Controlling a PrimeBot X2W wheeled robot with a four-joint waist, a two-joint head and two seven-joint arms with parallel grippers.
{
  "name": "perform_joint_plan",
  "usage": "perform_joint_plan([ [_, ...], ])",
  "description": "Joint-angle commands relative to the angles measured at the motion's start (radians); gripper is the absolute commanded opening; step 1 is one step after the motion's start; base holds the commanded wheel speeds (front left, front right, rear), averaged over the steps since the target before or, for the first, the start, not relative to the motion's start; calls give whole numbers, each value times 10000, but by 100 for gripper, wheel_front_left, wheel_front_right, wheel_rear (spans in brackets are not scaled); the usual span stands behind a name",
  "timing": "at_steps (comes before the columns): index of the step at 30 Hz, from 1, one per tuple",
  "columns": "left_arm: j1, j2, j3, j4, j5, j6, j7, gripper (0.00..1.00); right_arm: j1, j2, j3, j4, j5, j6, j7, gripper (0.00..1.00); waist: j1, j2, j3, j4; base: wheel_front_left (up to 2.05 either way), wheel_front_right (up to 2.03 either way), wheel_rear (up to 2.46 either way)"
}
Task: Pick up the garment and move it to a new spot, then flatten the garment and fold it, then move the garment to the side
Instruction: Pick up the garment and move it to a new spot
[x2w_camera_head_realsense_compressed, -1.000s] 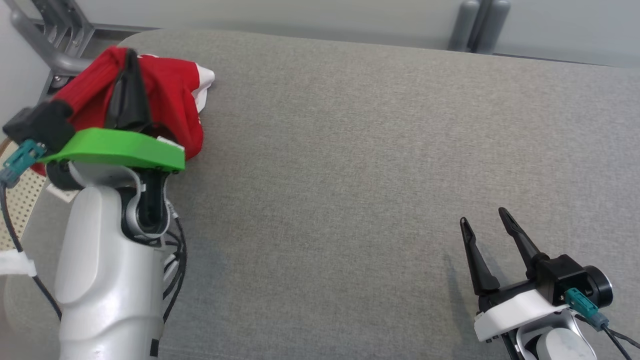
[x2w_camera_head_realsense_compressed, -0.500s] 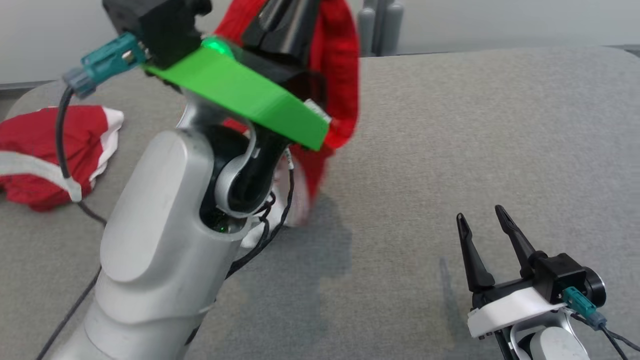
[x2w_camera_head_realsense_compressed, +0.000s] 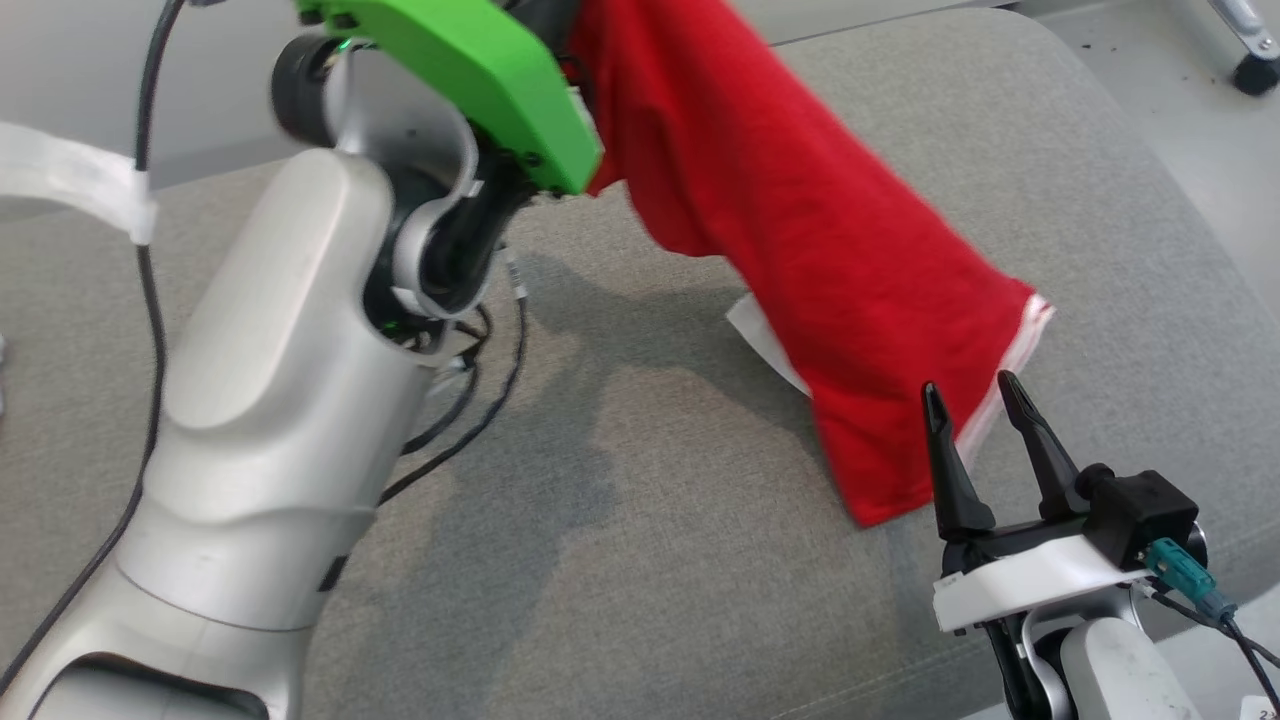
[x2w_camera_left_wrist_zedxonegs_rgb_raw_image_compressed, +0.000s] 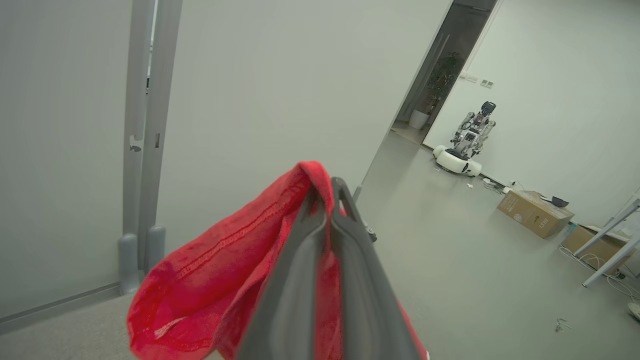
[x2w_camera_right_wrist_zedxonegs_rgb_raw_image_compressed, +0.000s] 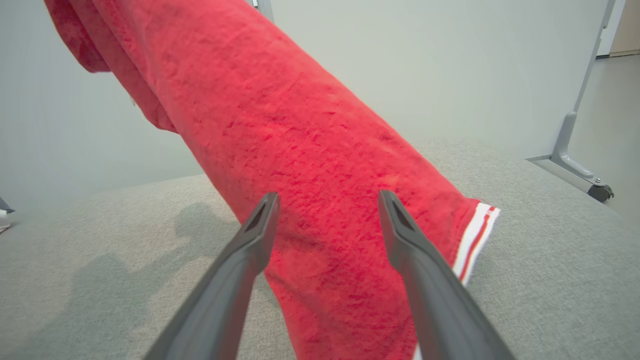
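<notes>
– Red cloth, pinched: the left tool (x2w_camera_left_wrist_zedxonegs_rgb_raw_image_compressed: 327, 187) is pressed together on a bunched edge of the garment (x2w_camera_head_realsense_compressed: 830, 270), held high over the surface (x2w_camera_head_realsense_compressed: 640, 560).

– And the right tool (x2w_camera_head_realsense_compressed: 968, 385)?

– Spread, holding nothing, low at the near right. The garment's hanging end, with its white-and-red trim, sits just beyond its tips. I cannot tell whether the hem touches the surface.

– Which step, then?

– The carry to a new spot, I'd say. Flattening and folding are not yet begun.

– What does the next move call for?

– Probably lowering it so the cloth lays out rather than heaps. The right tool looks well placed to take the loose corner and draw it wide.

– Further out?

– Grey woven surface with a rounded corner. A pale wall (x2w_camera_left_wrist_zedxonegs_rgb_raw_image_compressed: 260, 90) stands behind it, then grey floor (x2w_camera_left_wrist_zedxonegs_rgb_raw_image_compressed: 450, 260). Far off are a cardboard box (x2w_camera_left_wrist_zedxonegs_rgb_raw_image_compressed: 535, 215) and another robot (x2w_camera_left_wrist_zedxonegs_rgb_raw_image_compressed: 465, 145).
</notes>
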Motion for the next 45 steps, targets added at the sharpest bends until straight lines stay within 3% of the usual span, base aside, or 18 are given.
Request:
perform_joint_plan([
  [1, 238, 292, 169, 291, -28, 53, -44, 0, -91, 5, -5, -20, 111, 1, -32, 100, 1, -1, 468, -730, 0, 0, 0],
  [8, 643, 1810, 726, 2433, 329, 25, -467, 0, -132, 4, -115, 17, 261, 1, -32, 100, 1, -1, 656, -955, 0, 0, 0],
  [16, 1366, 3159, 1267, 4026, 470, 300, -1045, 0, -126, 4, -257, 39, 3, 1, -32, 100, 1, -1, 451, -633, 0, 0, 0],
  [18, 1624, 3169, 1290, 4293, 395, 228, -1169, 37, -87, 3, -281, 37, -50, 1, -32, 100, 1, -1, 400, -483, 0, 0, 0],
  [20, 1806, 3163, 1277, 4442, 355, 156, -1254, 89, -42, 4, -258, 42, -80, 1, -32, 100, 1, -1, 364, -325, 0, 0, 0],
  [21, 1905, 3117, 1289, 4505, 294, 129, -1295, 100, -29, 4, -254, 45, -109, 1, -32, 100, 1, -1, 356, -246, 0, 0, 0],
  [27, 2505, 3069, 1207, 4740, 232, 130, -1364, 100, 39, 2, -294, 27, -153, 1, -32, 100, 1, -1, 276, 135, 0, 0, 0],
  [35, 3238, 3831, 1231, 4314, 869, 656, -2412, 100, 211, 0, -248, -1, -243, 1, -32, 100, 1, -1, 154, 345, 0, 0, 0],
  [39, 3884, 3652, 1124, 2946, 1061, 1062, -2980, 100, 246, 0, -219, -19, -278, 1, -32, 100, 1, -1, 144, 322, 0, 0, 0],
  [45, 4857, 2787, -18, 279, 1458, 1373, -2621, 100, 325, -2, -468, -192, -420, 1, -32, 100, 1, -1, 205, 195, 0, 0, 0],
])
